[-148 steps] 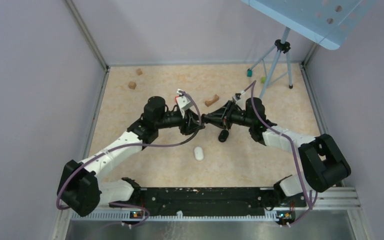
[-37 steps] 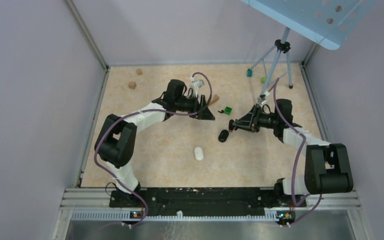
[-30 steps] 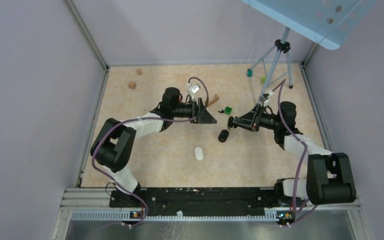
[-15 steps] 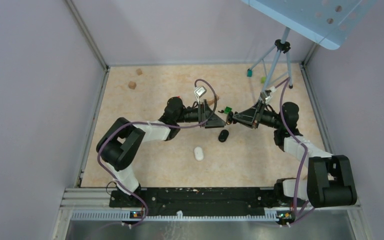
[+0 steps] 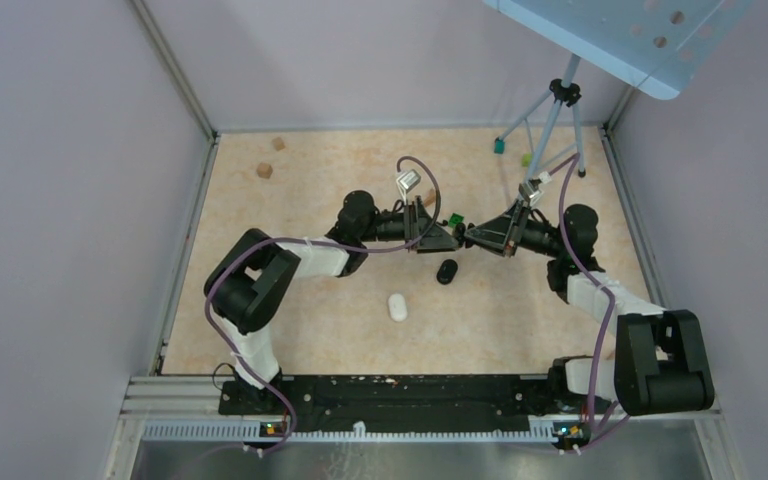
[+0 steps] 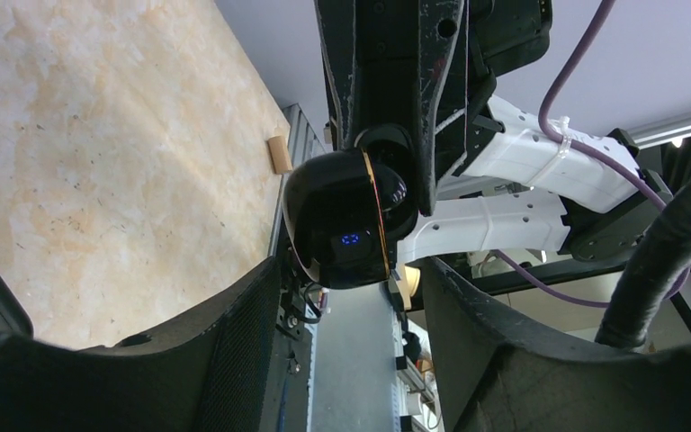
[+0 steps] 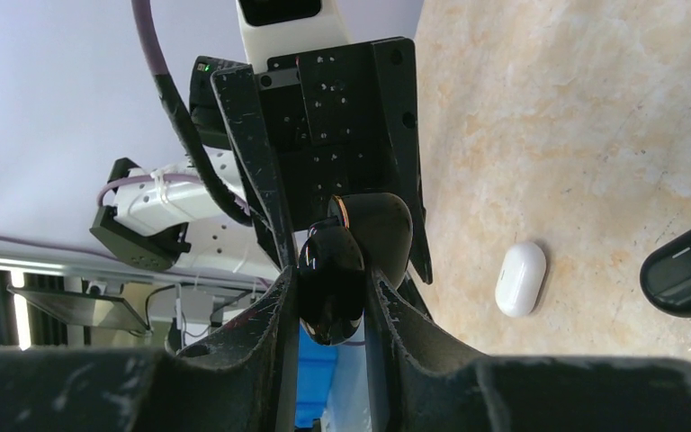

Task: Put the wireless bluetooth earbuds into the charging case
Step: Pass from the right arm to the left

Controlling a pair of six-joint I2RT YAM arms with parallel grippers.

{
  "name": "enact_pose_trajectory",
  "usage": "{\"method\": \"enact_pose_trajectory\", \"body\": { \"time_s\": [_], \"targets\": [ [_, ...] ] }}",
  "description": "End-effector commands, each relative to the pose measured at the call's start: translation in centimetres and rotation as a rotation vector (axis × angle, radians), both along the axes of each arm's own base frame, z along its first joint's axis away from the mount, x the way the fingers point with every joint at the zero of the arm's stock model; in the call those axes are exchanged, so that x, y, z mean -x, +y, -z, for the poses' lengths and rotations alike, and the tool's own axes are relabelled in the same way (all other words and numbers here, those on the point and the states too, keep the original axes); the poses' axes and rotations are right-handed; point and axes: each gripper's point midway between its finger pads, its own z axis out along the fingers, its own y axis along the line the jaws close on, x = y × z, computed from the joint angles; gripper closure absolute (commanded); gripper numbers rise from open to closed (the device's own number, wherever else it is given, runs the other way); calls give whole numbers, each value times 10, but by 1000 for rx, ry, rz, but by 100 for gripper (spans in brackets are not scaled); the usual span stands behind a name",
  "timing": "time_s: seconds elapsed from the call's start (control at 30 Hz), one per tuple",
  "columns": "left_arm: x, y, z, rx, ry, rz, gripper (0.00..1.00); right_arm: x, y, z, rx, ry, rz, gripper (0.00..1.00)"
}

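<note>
My right gripper (image 5: 472, 238) is shut on a glossy black charging case (image 7: 360, 225) with a gold seam, held above the table between its pads (image 7: 288, 297). In the left wrist view the same case (image 6: 346, 220) shows a small blue light. My left gripper (image 5: 450, 239) faces it head-on, open, with its fingertips (image 6: 265, 279) level with the case's near end and a gap on each side. No loose earbuds are visible. A second dark case (image 5: 447, 271) and a white case (image 5: 397, 306) lie on the table below.
A green block (image 5: 454, 219) sits just behind the two grippers. Wooden blocks (image 5: 264, 170) lie at the back left. A tripod (image 5: 560, 120) stands at the back right with a teal piece (image 5: 499, 146) near its foot. Walls close the table on three sides.
The left arm has swung right until its gripper meets the right one, and its jaws have widened a little. The right gripper has stayed shut on the black case and has edged right.
</note>
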Motion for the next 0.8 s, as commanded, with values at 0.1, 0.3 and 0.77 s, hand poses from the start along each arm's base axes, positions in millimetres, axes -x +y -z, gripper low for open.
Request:
{"method": "enact_pose_trajectory", "body": {
  "time_s": [0.1,0.3,0.77],
  "targets": [
    [-8,-8,-17,50,-46,-14,41,7,4,-11,-11,-74,-37,100],
    [-11,-10,-16,53,-37,-17,48,10,7,-7,-11,-65,-47,100],
    [-9,-11,-16,63,-23,4,72,9,6,-8,-60,-55,-7,50]
  ]
}}
